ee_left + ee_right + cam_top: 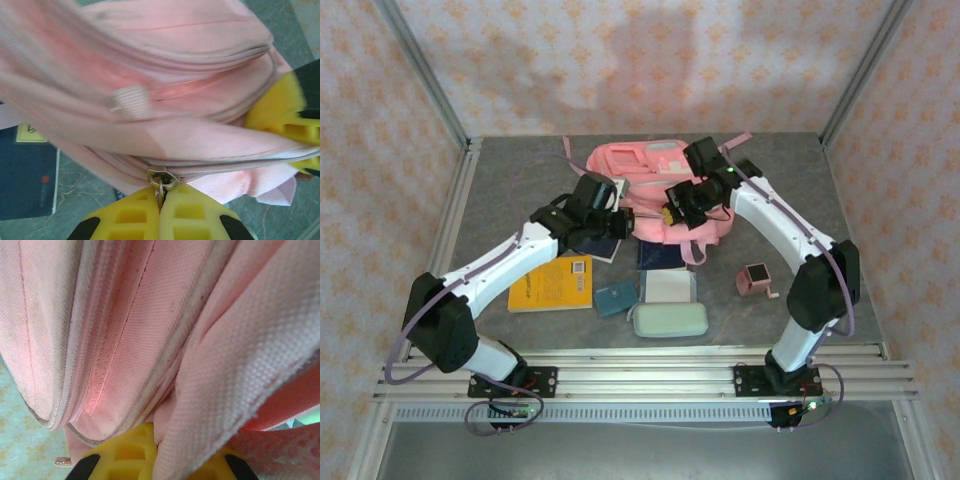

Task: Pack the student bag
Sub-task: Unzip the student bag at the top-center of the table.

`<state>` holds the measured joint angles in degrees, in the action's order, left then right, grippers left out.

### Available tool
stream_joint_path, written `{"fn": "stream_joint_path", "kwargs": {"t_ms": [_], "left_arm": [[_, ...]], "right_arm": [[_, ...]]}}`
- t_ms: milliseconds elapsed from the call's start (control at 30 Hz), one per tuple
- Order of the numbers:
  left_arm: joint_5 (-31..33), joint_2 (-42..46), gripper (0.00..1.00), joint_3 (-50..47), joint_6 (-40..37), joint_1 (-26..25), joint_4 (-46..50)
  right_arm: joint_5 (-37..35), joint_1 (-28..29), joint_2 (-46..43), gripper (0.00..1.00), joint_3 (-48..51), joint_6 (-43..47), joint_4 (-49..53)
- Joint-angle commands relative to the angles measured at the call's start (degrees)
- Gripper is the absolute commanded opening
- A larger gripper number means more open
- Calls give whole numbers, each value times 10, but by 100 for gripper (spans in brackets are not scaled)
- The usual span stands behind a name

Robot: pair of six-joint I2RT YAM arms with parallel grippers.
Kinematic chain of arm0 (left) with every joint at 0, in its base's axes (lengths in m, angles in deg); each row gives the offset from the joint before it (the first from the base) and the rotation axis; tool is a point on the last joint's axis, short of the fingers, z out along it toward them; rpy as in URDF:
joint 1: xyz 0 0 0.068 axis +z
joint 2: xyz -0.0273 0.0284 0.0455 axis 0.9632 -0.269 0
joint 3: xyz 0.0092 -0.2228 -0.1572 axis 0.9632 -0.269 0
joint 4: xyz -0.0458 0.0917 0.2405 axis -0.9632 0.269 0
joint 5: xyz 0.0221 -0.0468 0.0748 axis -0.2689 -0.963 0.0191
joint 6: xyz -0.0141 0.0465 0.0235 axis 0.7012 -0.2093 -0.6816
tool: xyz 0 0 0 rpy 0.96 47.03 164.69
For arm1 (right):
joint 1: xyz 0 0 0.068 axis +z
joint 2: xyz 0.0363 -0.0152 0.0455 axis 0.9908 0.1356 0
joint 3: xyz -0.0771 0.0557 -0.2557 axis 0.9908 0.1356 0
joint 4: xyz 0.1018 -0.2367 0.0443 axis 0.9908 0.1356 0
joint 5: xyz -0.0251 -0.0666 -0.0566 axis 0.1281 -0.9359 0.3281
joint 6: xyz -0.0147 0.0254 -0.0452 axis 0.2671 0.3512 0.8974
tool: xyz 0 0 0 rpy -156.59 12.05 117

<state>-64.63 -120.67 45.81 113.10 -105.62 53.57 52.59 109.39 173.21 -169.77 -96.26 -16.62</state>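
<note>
Detail of each grip comes from the wrist cameras. The left wrist view has the left gripper (160, 196) clenched on a small metal zipper pull (161, 179) at a lower seam of the student bag (165, 75), and a dark book (25, 175) lies under the bag's left side. The right wrist view has the right gripper (156, 442) pinching a fold of the bag's pink fabric. The overhead view gives the layout: the bag lies at the far middle of the table (500, 180), and both arms reach forward with elbows out, wrists turned inward at its near edge. A yellow book (552, 283), a mint pencil case (669, 320) and a small pink box (757, 280) lie nearer the bases.
</note>
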Motion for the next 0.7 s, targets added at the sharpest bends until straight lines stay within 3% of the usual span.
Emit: {"fn": "stream_joint_path", "kwargs": {"t_ms": [0,333,667], "left_arm": [[52,19,0,-8,-19,47,5],[46,-47,0,-2,2,143,-39],[70,-174,0,132,2,188,-6]], "right_arm": [[-49,-32,-33,0,10,11,37],[-41,-37,-53,0,6,21,46],[-38,-36,-94,0,39,22,6]]}}
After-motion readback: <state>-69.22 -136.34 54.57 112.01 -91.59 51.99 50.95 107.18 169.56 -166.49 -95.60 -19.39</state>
